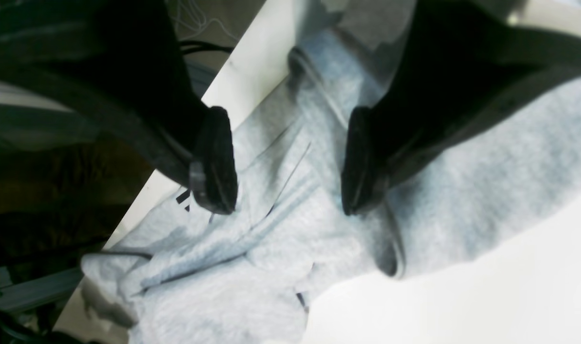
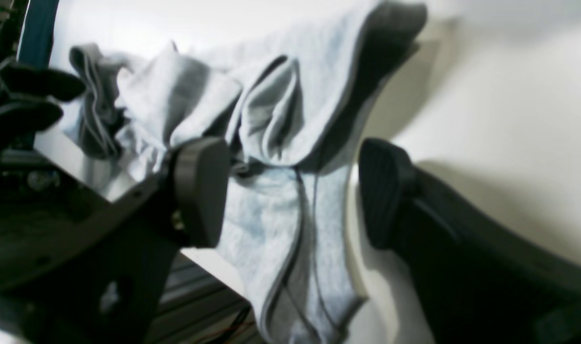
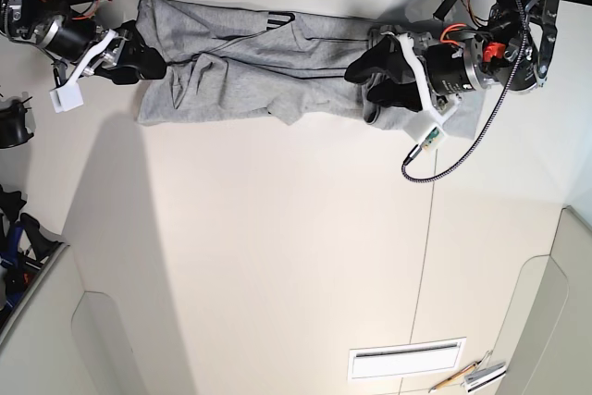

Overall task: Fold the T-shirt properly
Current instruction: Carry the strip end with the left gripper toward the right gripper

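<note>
The light grey T-shirt [image 3: 259,67] lies bunched in a long crumpled band along the table's far edge. A bit of black lettering [image 3: 277,18] shows near its top. My left gripper [image 3: 366,83] is at the band's right end. In the left wrist view it [image 1: 288,162] is open, with wrinkled T-shirt fabric [image 1: 290,224] between and under its fingers. My right gripper [image 3: 148,57] is at the band's left end. In the right wrist view it [image 2: 292,191] is open astride a fold of the T-shirt [image 2: 271,210] that lies near the table edge.
The white table [image 3: 277,247] reaches toward the camera. A black cable [image 3: 444,154] loops off the left arm back to its gripper. A white vent plate [image 3: 407,358] and pens [image 3: 474,376] lie near the front right. Dark frame and wiring sit beyond the far edge [image 1: 42,191].
</note>
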Tool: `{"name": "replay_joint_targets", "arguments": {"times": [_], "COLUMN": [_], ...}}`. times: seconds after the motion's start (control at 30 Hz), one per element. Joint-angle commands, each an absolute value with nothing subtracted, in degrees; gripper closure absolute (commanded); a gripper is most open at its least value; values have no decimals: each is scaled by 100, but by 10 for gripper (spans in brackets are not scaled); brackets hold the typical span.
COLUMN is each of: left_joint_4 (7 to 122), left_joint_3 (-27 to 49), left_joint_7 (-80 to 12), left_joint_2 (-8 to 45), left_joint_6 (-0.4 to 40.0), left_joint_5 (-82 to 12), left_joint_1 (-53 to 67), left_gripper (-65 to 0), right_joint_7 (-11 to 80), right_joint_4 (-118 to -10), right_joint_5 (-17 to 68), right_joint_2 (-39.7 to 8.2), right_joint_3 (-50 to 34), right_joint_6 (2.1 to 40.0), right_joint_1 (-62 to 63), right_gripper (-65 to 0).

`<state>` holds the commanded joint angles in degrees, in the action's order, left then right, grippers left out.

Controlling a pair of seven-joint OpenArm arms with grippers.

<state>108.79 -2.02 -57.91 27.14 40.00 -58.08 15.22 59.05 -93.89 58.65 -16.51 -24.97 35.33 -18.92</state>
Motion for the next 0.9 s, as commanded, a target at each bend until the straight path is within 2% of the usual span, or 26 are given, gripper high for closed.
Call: {"name": "replay_joint_targets", "arguments": {"times": [0.27, 0.47, 0.5, 0.6, 0.67, 0.9], "left_joint_4": [11087, 11697, 11743, 11747, 11747, 11747], "left_joint_3": [-178, -10, 58, 322, 556, 1546], "left_joint_7": [-5902, -5944, -5942, -5940, -5937, -5940], "left_joint_2": [2714, 2716, 2714, 2716, 2716, 2716], "left_joint_6": [4000, 4000, 4000, 4000, 4000, 4000], "left_joint_5": [-6053, -6036, -6034, -5977, -5948, -5955], "left_joint_1": [1507, 1507, 1509, 1509, 1509, 1511], "left_gripper": [-387, -387, -387, -387, -387, -387], "right_joint_7": [5806, 5483, 5476, 5308, 5249, 5275], "right_joint_4": [-9153, -9153, -9153, -9153, -9153, -9161], "right_joint_5": [5824, 5481, 5476, 5238, 5177, 4998], "right_joint_2": [-1566, -1267, -1260, -1251, -1251, -1267], "right_joint_3": [-1992, -1695, -1691, -1691, -1691, -1896], "right_joint_6": [3538, 3535, 3535, 3531, 3531, 3531], "right_joint_1": [-1890, -1876, -1874, -1861, -1791, -1431], "right_gripper": [-424, -415, -376, -133, -4, 0]}}
